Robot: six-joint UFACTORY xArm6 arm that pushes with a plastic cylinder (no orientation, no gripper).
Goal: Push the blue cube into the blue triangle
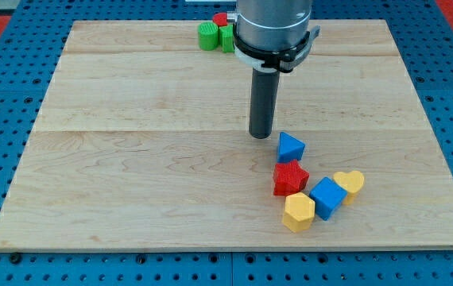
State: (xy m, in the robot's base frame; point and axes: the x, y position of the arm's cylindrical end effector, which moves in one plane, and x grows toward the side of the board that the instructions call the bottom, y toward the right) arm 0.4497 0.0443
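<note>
Camera view: your tip, a bare rod grasping nothing, stands upper-left of the blue triangle; the blue cube lies lower-right of that triangle.

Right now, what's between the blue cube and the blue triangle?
The red star block sits between the blue cube and the blue triangle, per the camera view.

The blue cube lies flat on the wooden surface toward the view's bottom right, turned corner-on to the view. The blue triangle lies apart from it, up and to the view's left, near mid-board.
</note>
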